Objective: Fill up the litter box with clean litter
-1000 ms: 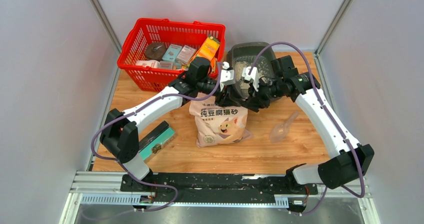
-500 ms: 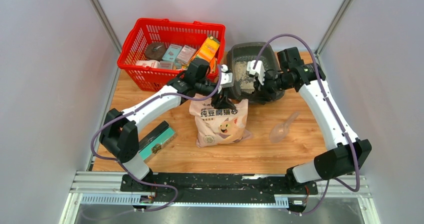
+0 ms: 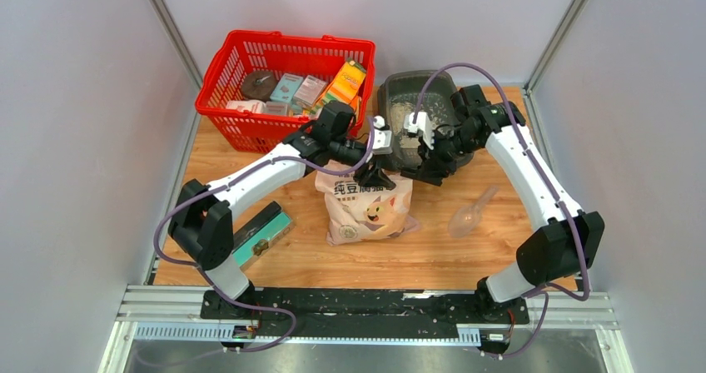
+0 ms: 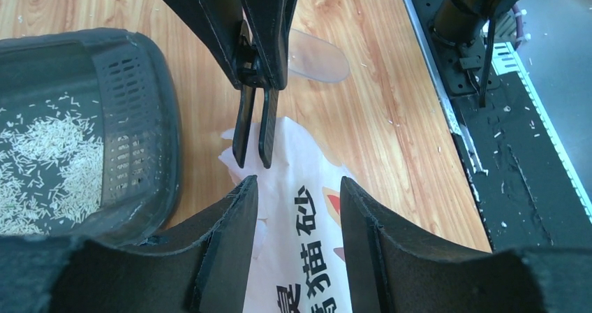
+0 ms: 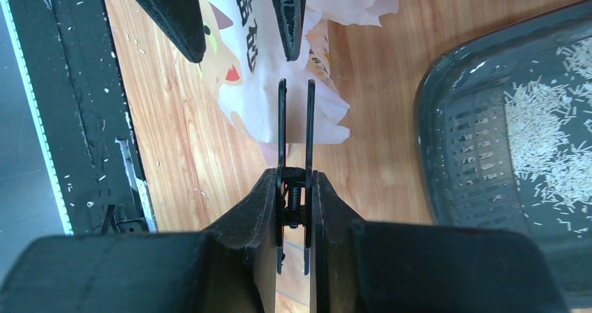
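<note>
Litter box (image 3: 410, 78) sits at the back of the worktop (image 3: 433, 248), only a thin scatter of clean litter (image 4: 49, 159) on its floor. Litter bag (image 3: 370, 211) stands upright just in front, torn mouth at the top. Left gripper (image 4: 297, 184) is partly open astride the bag top, gripping nothing. Right gripper (image 5: 293, 180) is pinched on a black spring clip (image 4: 267, 128). Risks: the clip snags the crumpled paper, or granules spill onto the wood if the bag lifts unevenly.

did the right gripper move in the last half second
Yes. The right gripper, shut on a black clip, has pulled back off the litter box, down-left in the top view, to the bag's top edge.
</note>
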You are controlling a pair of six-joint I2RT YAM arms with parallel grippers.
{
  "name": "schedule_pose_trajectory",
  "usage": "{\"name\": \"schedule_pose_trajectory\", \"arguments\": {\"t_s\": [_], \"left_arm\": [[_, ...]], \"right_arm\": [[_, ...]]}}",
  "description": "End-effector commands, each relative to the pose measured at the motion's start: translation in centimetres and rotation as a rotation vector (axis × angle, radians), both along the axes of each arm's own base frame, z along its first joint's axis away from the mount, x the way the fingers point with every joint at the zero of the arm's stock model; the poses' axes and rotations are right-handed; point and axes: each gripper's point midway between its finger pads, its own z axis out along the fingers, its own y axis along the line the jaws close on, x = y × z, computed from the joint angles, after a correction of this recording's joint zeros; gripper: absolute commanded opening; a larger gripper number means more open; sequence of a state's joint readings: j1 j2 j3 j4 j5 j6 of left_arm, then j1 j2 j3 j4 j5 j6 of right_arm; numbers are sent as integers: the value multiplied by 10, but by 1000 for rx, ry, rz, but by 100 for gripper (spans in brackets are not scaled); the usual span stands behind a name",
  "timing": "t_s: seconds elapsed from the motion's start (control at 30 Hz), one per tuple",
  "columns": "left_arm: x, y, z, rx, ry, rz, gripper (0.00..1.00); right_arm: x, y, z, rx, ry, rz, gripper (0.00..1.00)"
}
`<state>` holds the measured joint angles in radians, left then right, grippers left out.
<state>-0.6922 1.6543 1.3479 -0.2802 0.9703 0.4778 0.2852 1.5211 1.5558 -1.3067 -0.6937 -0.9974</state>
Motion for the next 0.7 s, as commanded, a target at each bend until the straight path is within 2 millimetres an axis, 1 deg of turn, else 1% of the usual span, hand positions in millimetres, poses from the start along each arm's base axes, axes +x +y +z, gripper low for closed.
{"name": "schedule_pose_trajectory", "arguments": {"t_s": [0.0,0.23,0.4,0.47,0.5,0.53,0.6,0.67], "left_arm": [[-4,-5,3,-15,-31,-68,54],[-7,-9,-19,24,-20,-107,52],[-9,-18,-25,27,14,-103,47],[-8,-23,-23,16,28,-98,44],[-9,-25,-26,22,71,-88,43],[-6,-29,-22,3,69,-85,43],[-8,-32,-25,5,107,-80,41],[-9,-35,-27,5,119,-82,36]], "right_arm": [[-10,1,-2,11,20,21,0],[-16,1,-10,12,68,20,0],[-21,0,-13,7,97,14,0],[-21,0,-14,3,106,3,0],[-21,-1,-16,-3,120,-13,0],[-21,-1,-17,-5,124,-19,0],[-21,-2,-19,-11,131,-39,0],[-22,-4,-20,-15,137,-59,0]]}}
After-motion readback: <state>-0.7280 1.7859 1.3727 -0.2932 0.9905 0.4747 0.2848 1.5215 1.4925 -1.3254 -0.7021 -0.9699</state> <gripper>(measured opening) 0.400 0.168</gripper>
